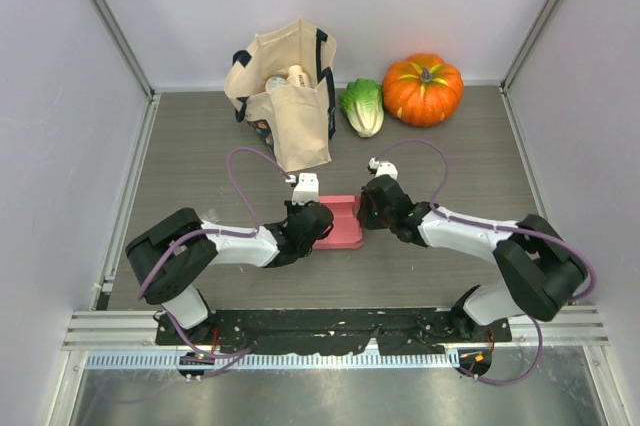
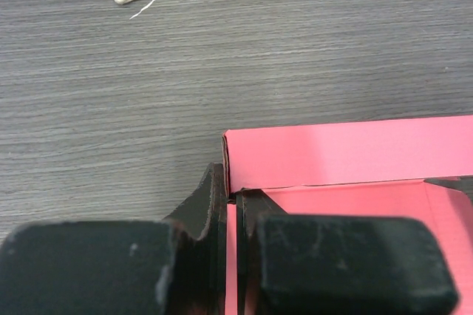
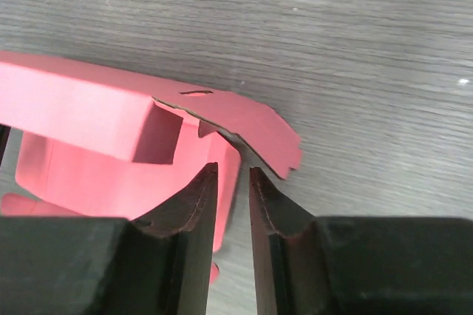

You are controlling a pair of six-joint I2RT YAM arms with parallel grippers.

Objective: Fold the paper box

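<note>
Box (image 1: 345, 231) sits in the middle of the table (image 1: 450, 161), between the two claws. Left claw (image 2: 233, 256) is pinching one side wall tight, and the right claw (image 3: 233, 197) has its jaws a little apart around the other wall (not squeezing it). Best way, I think: left claw holds steady while the right one pushes the loose flap (image 3: 251, 126) down slowly, so the thin card bends and does not crumple.

Arms reach inward, low; left gripper (image 2: 231, 215) clamped on paper box (image 2: 332, 154); right gripper (image 3: 233, 182) jaws slightly parted.
</note>
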